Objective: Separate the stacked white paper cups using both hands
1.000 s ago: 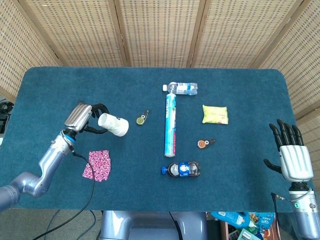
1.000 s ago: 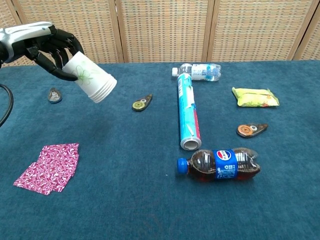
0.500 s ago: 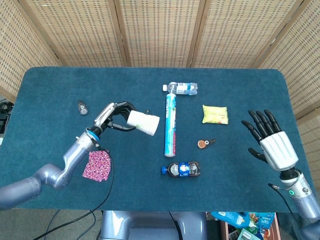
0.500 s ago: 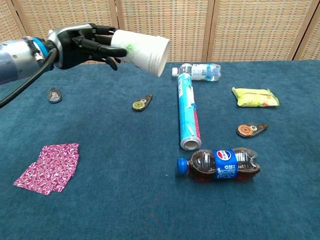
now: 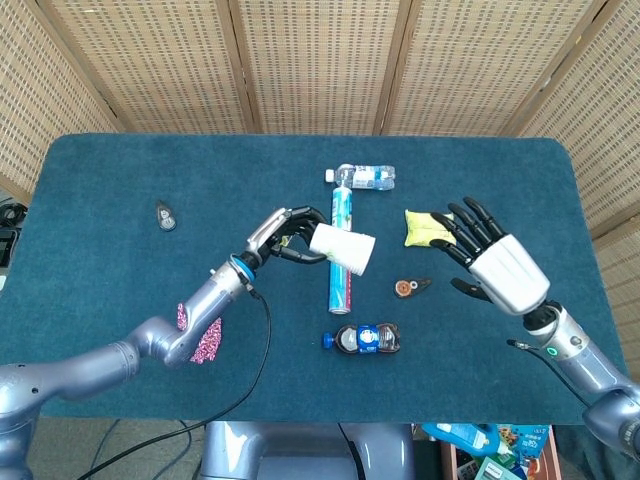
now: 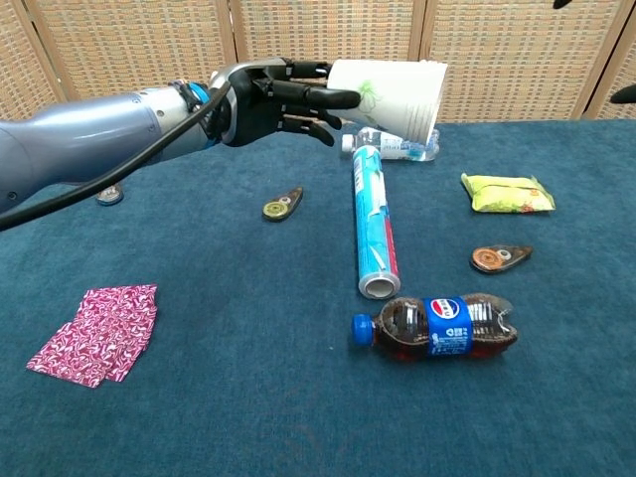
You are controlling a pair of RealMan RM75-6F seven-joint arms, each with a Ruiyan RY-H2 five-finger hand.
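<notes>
My left hand [image 5: 288,234] [image 6: 268,97] grips the stacked white paper cups [image 5: 343,248] [image 6: 393,93] by their base. The cups lie sideways in the air above the table's middle, rim pointing right, over the blue tube. A green print shows on the cup wall. My right hand [image 5: 488,259] hangs open to the right of the cups, fingers spread toward them, with a clear gap between. In the chest view only dark fingertips [image 6: 562,4] of the right hand show at the top right corner.
On the blue table [image 5: 120,170] lie a long blue tube [image 5: 340,275] [image 6: 373,224], a clear water bottle [image 5: 368,177], a cola bottle [image 5: 365,339] [image 6: 437,326], a yellow packet [image 5: 424,228] [image 6: 506,193], a pink cloth [image 6: 97,332], and small tape measures [image 5: 410,287] [image 6: 282,205].
My left hand has carried the cups rightward to above the tube. My right hand has moved up and left from the table's right edge toward the cups, still spread.
</notes>
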